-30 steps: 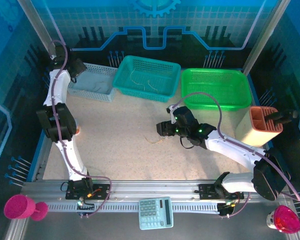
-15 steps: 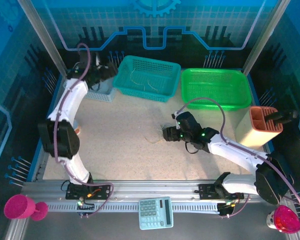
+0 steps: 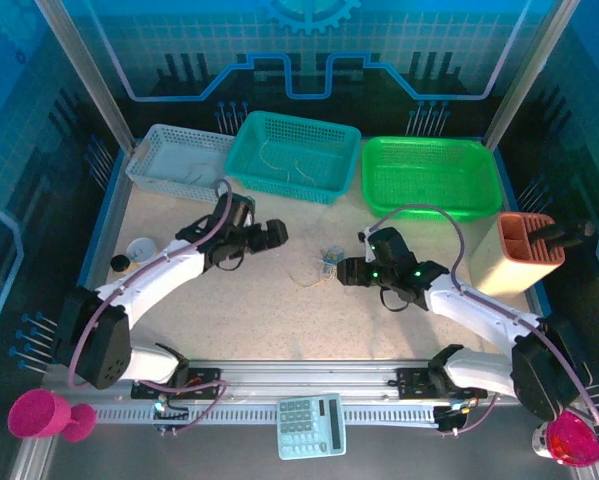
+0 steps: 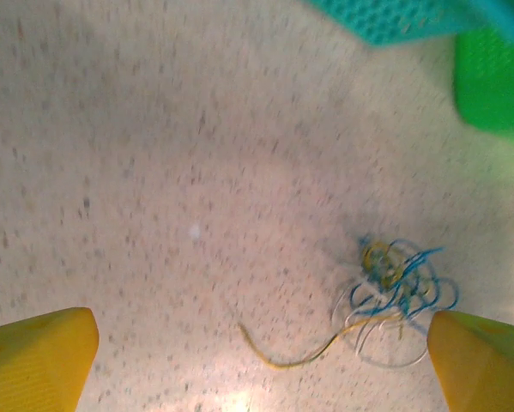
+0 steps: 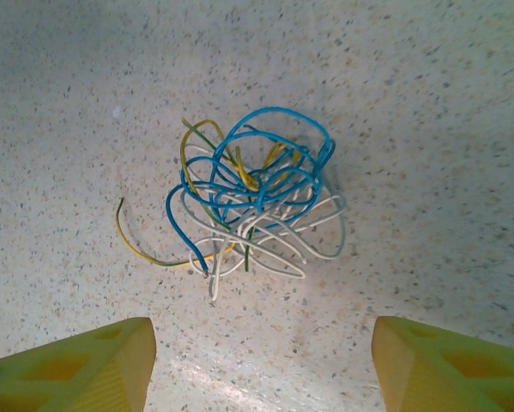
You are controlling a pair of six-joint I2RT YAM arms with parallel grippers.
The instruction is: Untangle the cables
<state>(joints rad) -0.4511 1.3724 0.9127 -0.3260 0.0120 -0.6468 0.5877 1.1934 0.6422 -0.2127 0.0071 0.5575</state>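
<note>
**Tangled cables (image 3: 324, 262) on table (image 3: 229, 300), untouched**

The cables lie in one knotted clump near the table's centre. Left gripper (image 3: 277, 232) sits near, at the clump's ten o'clock, fingers wide apart. Right gripper (image 3: 341, 270) sits just beside it at three o'clock, fingers apart, gripping nothing.

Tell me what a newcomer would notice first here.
A small tangle of blue, yellow and white cables lies in the middle of the table. The left gripper and right gripper flank it, both open and empty. Behind stand a teal basket and a green basket.
</note>
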